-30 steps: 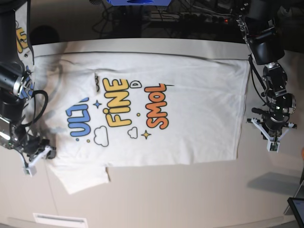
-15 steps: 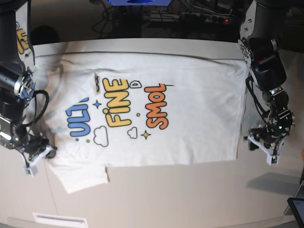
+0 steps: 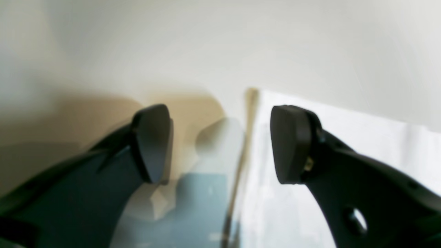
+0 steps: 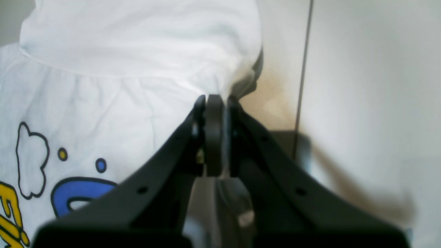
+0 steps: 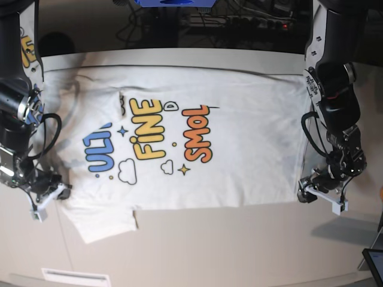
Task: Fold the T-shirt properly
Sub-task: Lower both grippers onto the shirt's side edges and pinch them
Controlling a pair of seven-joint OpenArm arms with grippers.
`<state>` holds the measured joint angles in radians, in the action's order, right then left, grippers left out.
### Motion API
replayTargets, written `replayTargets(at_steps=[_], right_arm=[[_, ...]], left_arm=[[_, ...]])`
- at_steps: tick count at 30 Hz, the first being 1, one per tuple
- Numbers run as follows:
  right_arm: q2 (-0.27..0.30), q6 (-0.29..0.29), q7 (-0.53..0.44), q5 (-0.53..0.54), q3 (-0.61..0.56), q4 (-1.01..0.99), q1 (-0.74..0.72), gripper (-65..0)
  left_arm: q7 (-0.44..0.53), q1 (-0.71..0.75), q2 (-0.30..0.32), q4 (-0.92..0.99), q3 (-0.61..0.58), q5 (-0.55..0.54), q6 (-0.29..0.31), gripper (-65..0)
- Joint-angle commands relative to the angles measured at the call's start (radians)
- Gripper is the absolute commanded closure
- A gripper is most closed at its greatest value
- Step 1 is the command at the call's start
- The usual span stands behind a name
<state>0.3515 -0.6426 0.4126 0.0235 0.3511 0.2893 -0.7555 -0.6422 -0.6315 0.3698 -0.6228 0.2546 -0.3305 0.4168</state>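
Straddling T-shirt [image 3: 344, 131] hem: left gripper [image 3: 220, 144] (jaws wide) | right gripper [image 4: 213, 137] pinching shoulder

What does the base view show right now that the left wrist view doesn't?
Only the base view shows the whole T-shirt on the table with its far side folded in over part of the print, and the right gripper at its shoulder. Only the left wrist view shows the left gripper with jaws wide apart, straddling the shirt's edge. Both show that gripper at the hem corner.

Bright, even light; blurry wrist views
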Motion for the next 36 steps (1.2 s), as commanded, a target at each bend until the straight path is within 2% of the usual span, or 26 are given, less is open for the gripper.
replayTargets(at_steps=[1, 7, 11, 15, 27, 29, 34, 36], right_arm=[[0.017, -0.009, -0.017, 0.013, -0.001, 0.012, -0.034, -0.4], [0.017, -0.009, -0.017, 0.013, -0.001, 0.012, -0.034, -0.4], [0.021, -0.009, -0.017, 0.013, -0.001, 0.012, -0.034, -0.4], [0.022, -0.009, -0.017, 0.013, -0.001, 0.012, -0.034, -0.4], [0.021, -0.009, -0.017, 0.013, -0.002, 0.012, -0.034, -0.4], [0.021, -0.009, -0.017, 0.013, -0.002, 0.012, -0.034, -0.4], [0.021, -0.009, -0.017, 0.011, -0.002, 0.012, -0.034, -0.4], [0.019, -0.009, -0.017, 0.011, -0.002, 0.012, -0.034, -0.4]], left_arm=[[0.015, -0.035, 0.01, -0.015, 0.001, -0.008, 0.0, -45.5], [0.015, -0.047, -0.028, -0.013, -0.001, -0.002, 0.0, -45.3], [0.015, -0.064, -0.032, 0.039, -0.005, 0.0, 0.0, -45.2], [0.026, -0.08, -0.03, 0.091, -0.079, -0.002, -0.002, -45.2], [0.055, -0.074, -0.044, 0.097, -0.088, -0.002, -0.002, -43.7], [0.055, -0.072, -0.044, 0.097, -0.088, -0.002, -0.002, -37.3], [0.055, -0.072, -0.041, 0.097, -0.088, -0.002, -0.005, -10.6], [0.055, -0.074, -0.039, 0.097, -0.088, -0.002, -0.005, -3.7]])
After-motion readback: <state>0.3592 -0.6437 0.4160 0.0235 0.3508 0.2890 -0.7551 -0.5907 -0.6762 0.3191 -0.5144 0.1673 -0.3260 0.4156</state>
